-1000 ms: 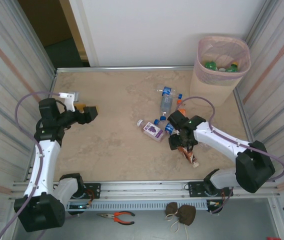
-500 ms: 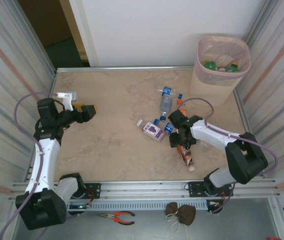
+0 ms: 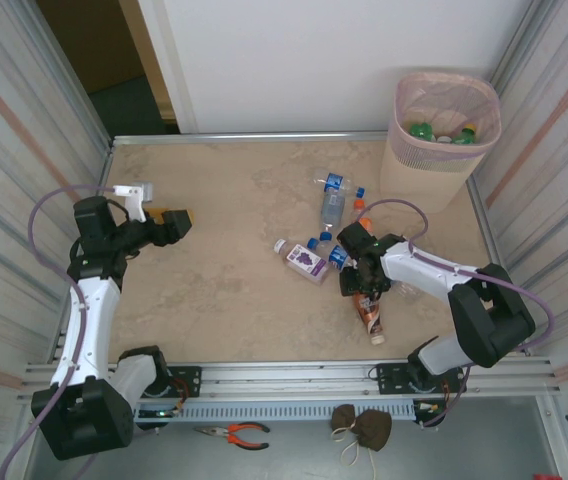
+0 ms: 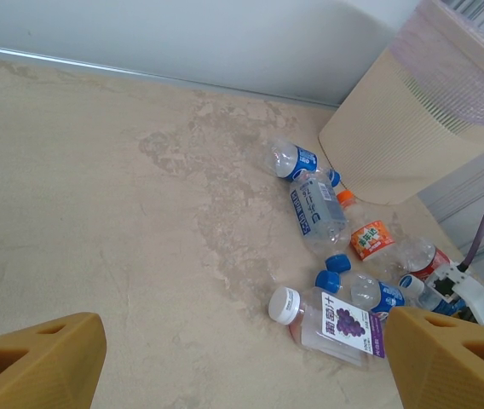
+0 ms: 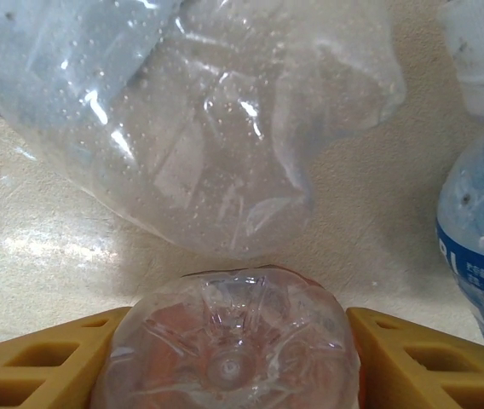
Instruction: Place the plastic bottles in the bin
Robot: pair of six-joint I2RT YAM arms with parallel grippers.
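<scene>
Clamping the base of a reddish bottle (image 5: 225, 366) between its fingers, the right gripper (image 3: 363, 287) sat low on the desk (image 3: 224, 300), with a crumpled clear bottle (image 5: 182, 119) just beyond its fingertips. The left gripper (image 3: 176, 222) hung wide open and empty, well apart from the bin (image 3: 442, 140).

bin (image 3: 446, 135) far-right on table (image 3: 224, 290) | bottles (image 3: 332, 208) left-front of bin | bottle (image 3: 369, 315) between right hand's (image 3: 363, 288) fingers | left hand (image 3: 180, 222) far left
</scene>
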